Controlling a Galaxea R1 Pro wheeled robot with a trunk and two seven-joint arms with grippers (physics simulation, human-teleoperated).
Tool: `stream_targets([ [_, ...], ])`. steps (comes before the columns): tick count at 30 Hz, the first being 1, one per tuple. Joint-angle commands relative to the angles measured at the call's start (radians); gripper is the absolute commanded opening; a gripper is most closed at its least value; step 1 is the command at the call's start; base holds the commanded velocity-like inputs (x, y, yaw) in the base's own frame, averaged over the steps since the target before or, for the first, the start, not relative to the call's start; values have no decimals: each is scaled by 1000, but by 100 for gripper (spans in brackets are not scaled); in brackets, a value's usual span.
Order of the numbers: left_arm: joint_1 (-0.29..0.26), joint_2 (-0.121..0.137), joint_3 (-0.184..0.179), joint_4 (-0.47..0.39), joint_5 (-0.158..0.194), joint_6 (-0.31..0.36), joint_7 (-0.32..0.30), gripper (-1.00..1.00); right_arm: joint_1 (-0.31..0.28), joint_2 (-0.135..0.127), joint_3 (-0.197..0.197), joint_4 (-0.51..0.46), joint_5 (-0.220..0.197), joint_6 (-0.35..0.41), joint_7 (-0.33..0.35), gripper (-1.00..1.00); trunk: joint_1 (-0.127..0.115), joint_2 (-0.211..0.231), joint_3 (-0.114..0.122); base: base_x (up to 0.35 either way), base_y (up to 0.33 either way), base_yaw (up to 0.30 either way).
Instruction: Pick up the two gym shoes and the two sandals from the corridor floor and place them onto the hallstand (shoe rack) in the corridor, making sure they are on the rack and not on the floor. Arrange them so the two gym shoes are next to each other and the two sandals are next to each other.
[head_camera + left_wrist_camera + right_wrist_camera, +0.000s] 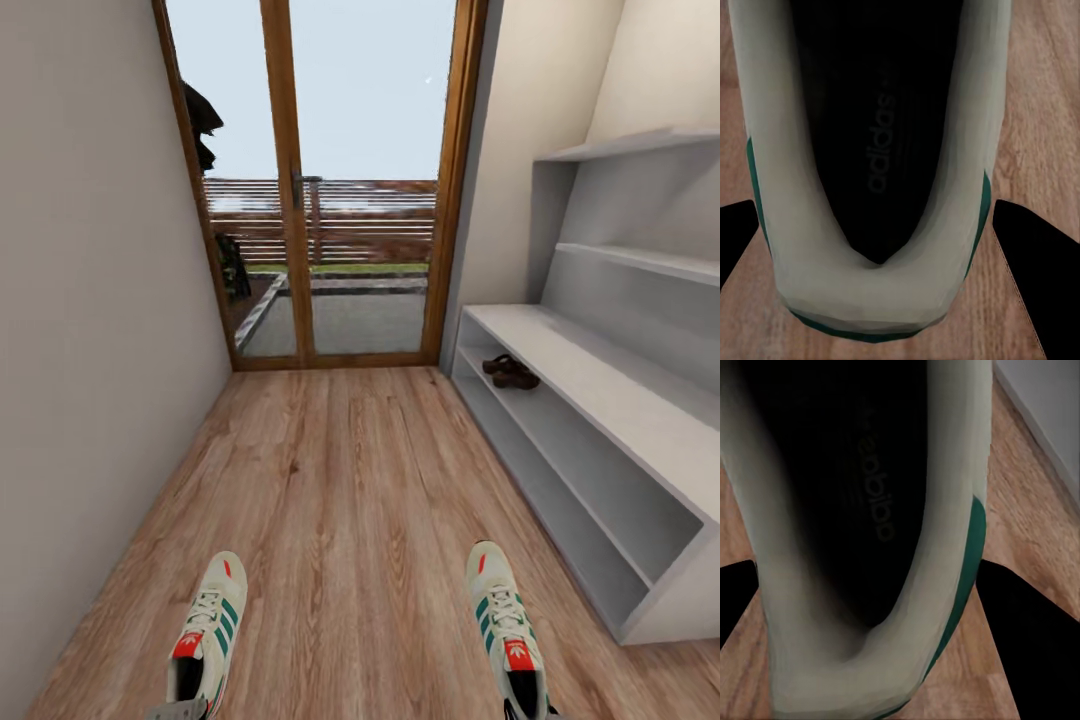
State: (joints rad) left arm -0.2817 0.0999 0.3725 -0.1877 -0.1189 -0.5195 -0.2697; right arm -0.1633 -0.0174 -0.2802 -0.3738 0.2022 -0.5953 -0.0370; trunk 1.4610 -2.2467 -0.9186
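Two cream gym shoes with green stripes and red tabs point away from me low in the head view, the left one (pixel 208 632) and the right one (pixel 507 630), well apart. My left gripper (pixel 876 217) is shut on the left shoe's heel (pixel 870 300), a black finger on each side. In the same way, my right gripper (pixel 866 577) grips the right shoe's heel (pixel 847 675). Both dark brown sandals (pixel 510 372) lie side by side on the upper open shelf of the pale grey hallstand (pixel 600 390), at its far end. Wood-plank corridor floor (pixel 350 480) stretches ahead.
The hallstand runs along the right wall, with two staggered upper shelves (pixel 640 145). A plain wall (pixel 90 350) closes the left side. A wood-framed glass door (pixel 300 200) ends the corridor.
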Motion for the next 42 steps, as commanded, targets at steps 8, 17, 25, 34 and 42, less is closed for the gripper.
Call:
stream_targets([
  [8,-1,0,9,1,-10,-4,-5,-100,-1,-16,-11,0,5,-3,174,-100,0,0,-1,339,0,0],
  [17,-1,0,9,1,-10,-3,-5,-100,-1,-18,-13,-1,5,-3,185,-100,0,0,-1,340,0,0],
  [25,-1,0,9,1,-10,-2,-5,-100,-1,-18,-11,0,5,-3,184,-100,0,0,-1,339,0,0],
  [34,-1,0,9,1,-10,-3,-5,-100,-1,-17,-13,-2,5,-3,184,-100,0,0,-1,339,0,0],
  [42,-1,-1,9,1,-10,-3,-5,-100,-1,-17,-13,-2,5,-3,183,-100,0,0,-1,339,0,0],
])
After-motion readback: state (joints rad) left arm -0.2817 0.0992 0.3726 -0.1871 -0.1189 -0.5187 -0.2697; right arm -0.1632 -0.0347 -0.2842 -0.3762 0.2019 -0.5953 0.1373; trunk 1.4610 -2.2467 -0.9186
